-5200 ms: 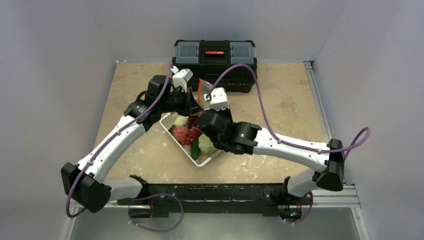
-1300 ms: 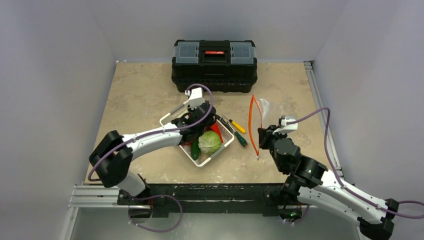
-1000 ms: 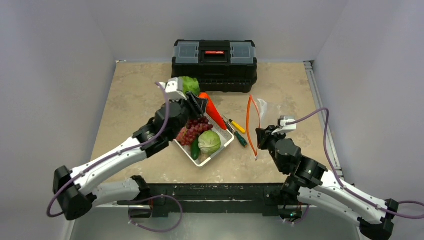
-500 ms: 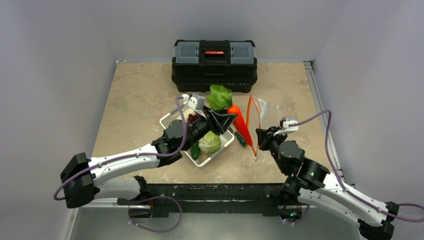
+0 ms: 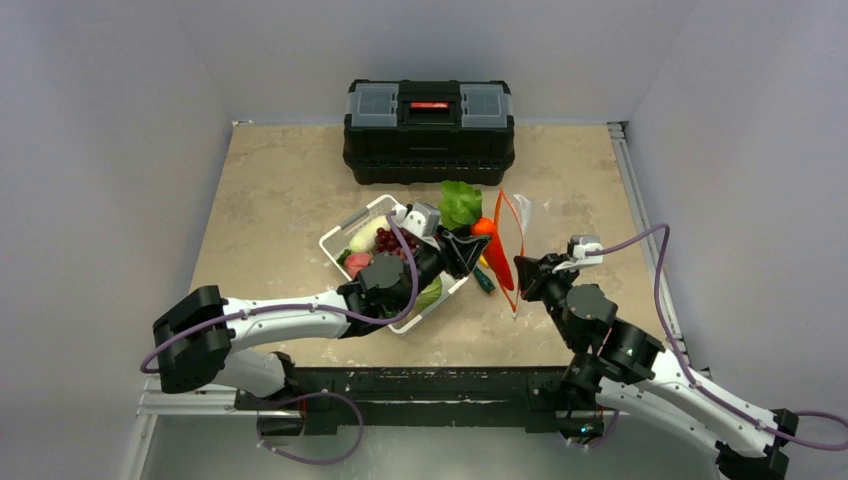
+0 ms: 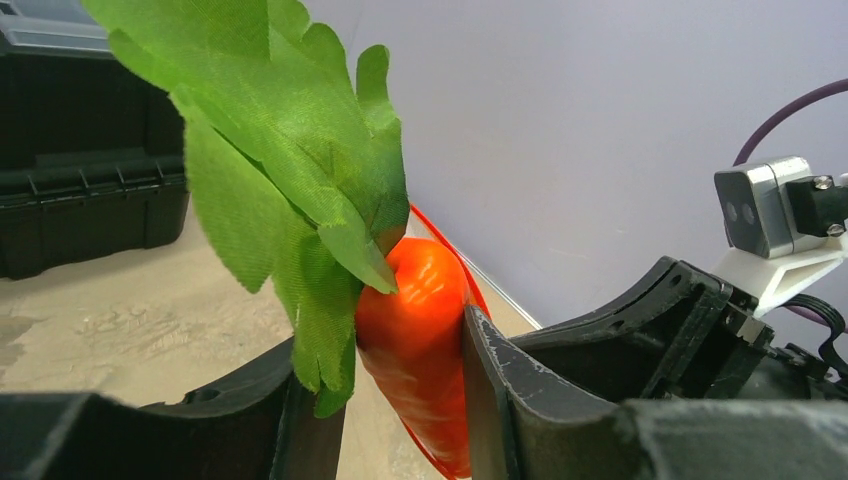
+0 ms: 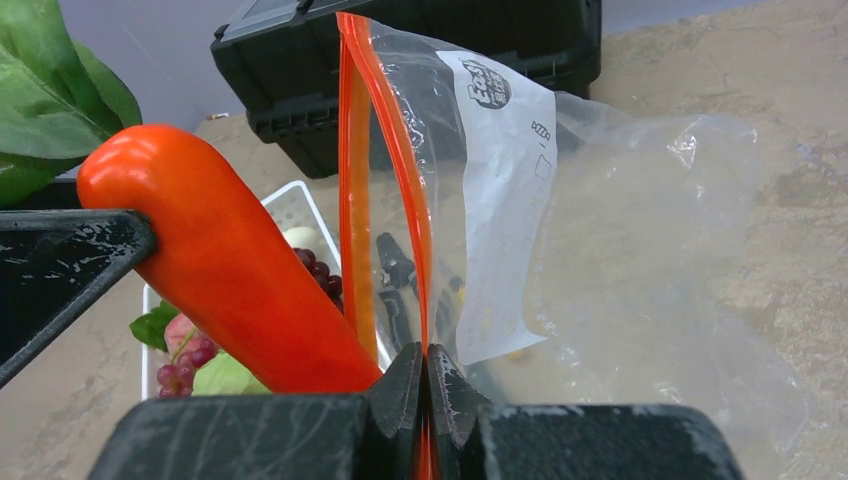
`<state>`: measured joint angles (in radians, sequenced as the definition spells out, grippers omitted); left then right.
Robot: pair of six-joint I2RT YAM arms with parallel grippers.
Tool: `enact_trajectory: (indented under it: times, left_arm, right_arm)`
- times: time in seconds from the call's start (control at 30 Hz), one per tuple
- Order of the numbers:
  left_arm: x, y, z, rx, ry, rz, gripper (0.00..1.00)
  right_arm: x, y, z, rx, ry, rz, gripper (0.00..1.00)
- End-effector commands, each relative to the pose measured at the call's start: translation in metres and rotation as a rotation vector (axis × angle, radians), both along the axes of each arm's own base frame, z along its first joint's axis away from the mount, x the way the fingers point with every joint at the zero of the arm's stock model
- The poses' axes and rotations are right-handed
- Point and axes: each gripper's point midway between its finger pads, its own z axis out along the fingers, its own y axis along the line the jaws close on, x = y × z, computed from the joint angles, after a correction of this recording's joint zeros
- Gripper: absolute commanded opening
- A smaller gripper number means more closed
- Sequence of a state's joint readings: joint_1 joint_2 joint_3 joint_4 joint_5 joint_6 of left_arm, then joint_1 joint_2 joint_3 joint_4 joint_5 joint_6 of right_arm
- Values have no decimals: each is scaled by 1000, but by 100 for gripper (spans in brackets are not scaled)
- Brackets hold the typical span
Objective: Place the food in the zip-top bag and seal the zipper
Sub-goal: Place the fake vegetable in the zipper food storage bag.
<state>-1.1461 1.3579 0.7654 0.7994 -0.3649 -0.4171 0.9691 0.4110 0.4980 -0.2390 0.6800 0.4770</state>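
My left gripper [image 5: 478,248] is shut on the orange carrot [image 5: 494,252] just below its green top [image 5: 460,203]. It holds the carrot in the air, tip down, against the left side of the zip-top bag's mouth. The left wrist view shows the carrot [image 6: 415,340] pinched between both fingers. My right gripper [image 7: 425,400] is shut on one orange-red zipper strip [image 7: 405,170] and holds the clear bag [image 7: 620,230] upright with its mouth parted. I cannot tell whether the carrot tip [image 7: 230,270] is inside. The grapes [image 5: 385,238], pink piece [image 5: 357,263] and white oblong [image 5: 365,235] lie in the basket.
The white basket [image 5: 340,232] sits mid-table under my left arm. A green-handled screwdriver [image 5: 484,282] lies between the basket and the bag. The black toolbox [image 5: 428,115] stands at the back. Walls enclose the table on three sides.
My left arm lifted the carrot out of the basket and carried it right, up to the bag's mouth. My right gripper kept its hold on the bag and moved it to the right.
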Motion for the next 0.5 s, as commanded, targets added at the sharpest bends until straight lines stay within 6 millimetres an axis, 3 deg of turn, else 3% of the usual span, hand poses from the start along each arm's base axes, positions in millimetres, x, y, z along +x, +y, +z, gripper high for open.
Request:
enact_trajectory:
  times: [0.0,0.47]
  left_arm:
    - [5,6,23,-50,-51,52,0]
    - [-20,-47,-4,-59,235,-189,0]
  right_arm:
    - [1,3,9,29,-31,12,0]
    - [2,9,11,42,-44,32,0]
